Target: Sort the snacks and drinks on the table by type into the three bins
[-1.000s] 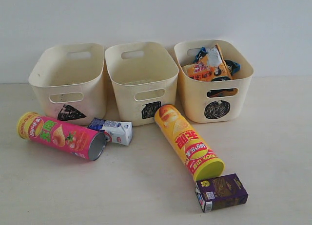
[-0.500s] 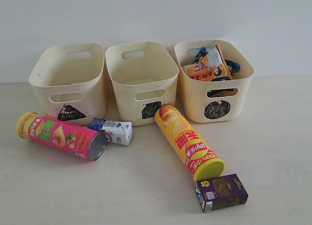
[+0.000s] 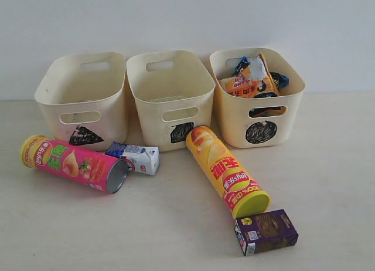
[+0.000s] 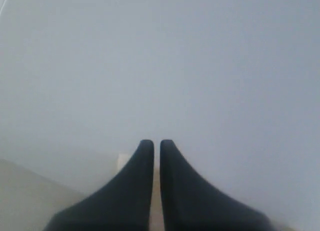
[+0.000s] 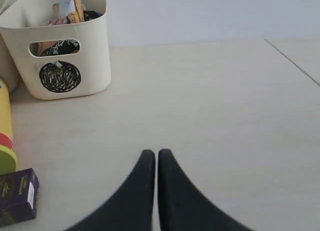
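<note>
Three cream bins stand in a row: triangle bin (image 3: 82,98), square bin (image 3: 170,98), circle bin (image 3: 258,101) (image 5: 60,46). The orange-white bag (image 3: 253,77) and blue bag (image 3: 280,80) lie in the circle bin. On the table (image 3: 176,224) lie the pink tube (image 3: 73,163), blue-white carton (image 3: 136,157), yellow-red tube (image 3: 225,170) (image 5: 6,126) and purple carton (image 3: 266,231) (image 5: 17,196). No arm shows in the exterior view. My left gripper (image 4: 156,143) is shut, facing a blank wall. My right gripper (image 5: 156,153) is shut over bare table, right of the purple carton.
A pale wall (image 3: 187,19) rises behind the bins. A seam in the table (image 5: 292,61) runs at the far right of the right wrist view. The triangle and square bins hold no visible items.
</note>
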Controlling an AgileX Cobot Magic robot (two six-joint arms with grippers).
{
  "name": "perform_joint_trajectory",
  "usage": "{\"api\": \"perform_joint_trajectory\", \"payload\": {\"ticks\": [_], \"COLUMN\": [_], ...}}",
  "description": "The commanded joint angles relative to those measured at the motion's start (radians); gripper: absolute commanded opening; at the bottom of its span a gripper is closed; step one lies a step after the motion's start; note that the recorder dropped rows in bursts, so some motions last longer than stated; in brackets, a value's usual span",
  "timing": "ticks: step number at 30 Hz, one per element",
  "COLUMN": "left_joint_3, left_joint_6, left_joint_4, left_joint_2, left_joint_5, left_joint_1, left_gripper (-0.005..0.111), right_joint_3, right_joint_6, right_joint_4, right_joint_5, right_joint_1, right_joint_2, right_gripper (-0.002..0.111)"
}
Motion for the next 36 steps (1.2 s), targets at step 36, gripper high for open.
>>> {"api": "perform_joint_trajectory", "payload": {"ticks": [36], "left_joint_3": [-0.532], "left_joint_6": [-0.076], "left_joint_4": [0.407], "left_joint_2": [0.973], "left_joint_5": [-0.266], "left_joint_1": [0.001], "left_gripper": [0.004], "right_joint_3": [0.004], "right_joint_6": [0.006], "right_joint_4": [-0.01], "right_joint_5": [-0.004], "right_joint_1": [-0.003], "right_joint_2": [-0.005], "right_gripper": [0.0]}}
